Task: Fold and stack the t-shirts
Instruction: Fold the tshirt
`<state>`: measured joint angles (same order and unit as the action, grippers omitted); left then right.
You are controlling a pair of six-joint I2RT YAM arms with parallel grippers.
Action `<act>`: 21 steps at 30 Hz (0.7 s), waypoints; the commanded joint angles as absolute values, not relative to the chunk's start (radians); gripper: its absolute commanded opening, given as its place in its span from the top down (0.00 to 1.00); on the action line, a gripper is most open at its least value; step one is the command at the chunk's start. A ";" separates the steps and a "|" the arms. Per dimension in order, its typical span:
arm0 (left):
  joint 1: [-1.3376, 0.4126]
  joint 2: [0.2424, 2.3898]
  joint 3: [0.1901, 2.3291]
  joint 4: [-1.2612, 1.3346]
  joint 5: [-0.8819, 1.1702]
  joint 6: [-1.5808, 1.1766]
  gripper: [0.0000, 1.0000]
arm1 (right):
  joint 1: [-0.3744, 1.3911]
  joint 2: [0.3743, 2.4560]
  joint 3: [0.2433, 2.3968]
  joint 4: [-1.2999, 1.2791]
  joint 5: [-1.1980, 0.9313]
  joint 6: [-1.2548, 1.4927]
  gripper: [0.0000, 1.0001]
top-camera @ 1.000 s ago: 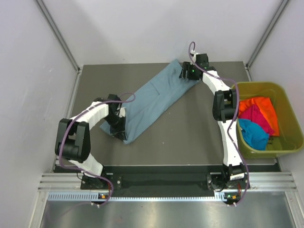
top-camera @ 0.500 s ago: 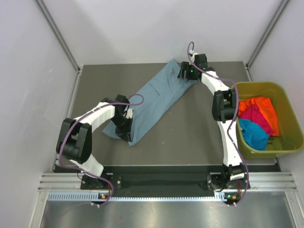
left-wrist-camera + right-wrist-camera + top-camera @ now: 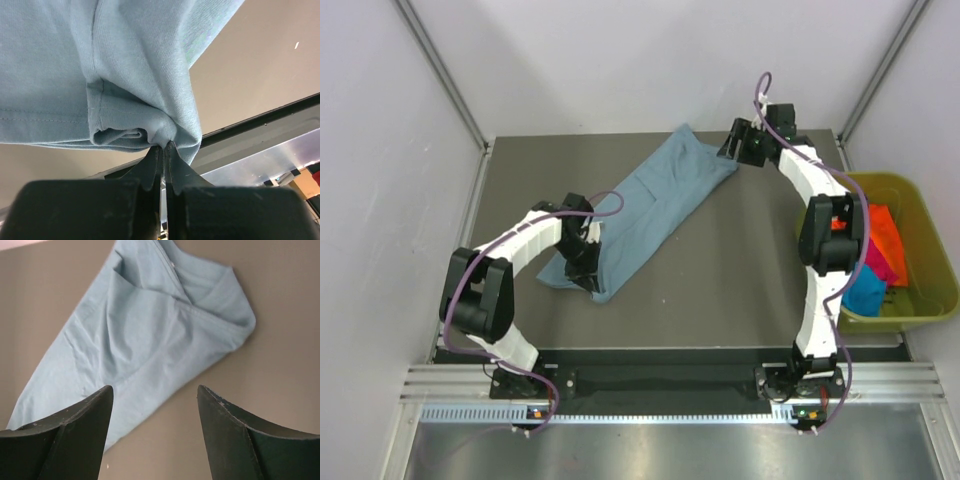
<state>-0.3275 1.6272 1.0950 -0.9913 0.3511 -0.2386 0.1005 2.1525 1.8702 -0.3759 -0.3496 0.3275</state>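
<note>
Tightly in left gripper (image 3: 164,145) — grey-blue tee (image 3: 125,65)

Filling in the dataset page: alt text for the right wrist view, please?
The right end effector, jaws open and empty, hovers over a crumpled grey-blue t-shirt that lies in a long diagonal band on the dull brown table.

The long grey-blue t-shirt (image 3: 655,200) lies flat and slanted between the two pincers. The left pincer (image 3: 164,146) pinches its bunched near corner. Its far end lies just beside the right pincer (image 3: 155,395). The orange t-shirt (image 3: 888,232), pink t-shirt (image 3: 874,260) and turquoise t-shirt (image 3: 865,292) sit crumpled together, well apart from both.
</note>
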 commanded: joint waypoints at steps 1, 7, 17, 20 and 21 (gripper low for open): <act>-0.330 1.617 1.134 -0.992 0.376 -0.249 1.00 | 0.100 2.158 1.806 -0.383 -0.383 0.364 0.32; -0.330 1.582 1.092 -0.994 0.379 -0.242 1.00 | 0.106 2.256 1.813 -0.394 -0.379 0.368 0.34; -0.344 1.594 1.080 -0.980 0.379 -0.232 1.00 | 0.110 2.390 1.930 -0.371 -0.348 0.371 0.46; -0.363 1.604 1.091 -0.977 0.382 -0.227 1.00 | 0.115 2.424 1.970 -0.356 -0.370 0.374 0.54; -0.373 1.605 1.097 -0.974 0.382 -0.226 1.00 | 0.118 2.431 1.992 -0.351 -0.376 0.376 0.62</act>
<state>-0.3473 1.6123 1.0718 -0.9878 0.3519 -0.2367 0.1040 2.3882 1.9308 -0.3706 -0.3702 0.3687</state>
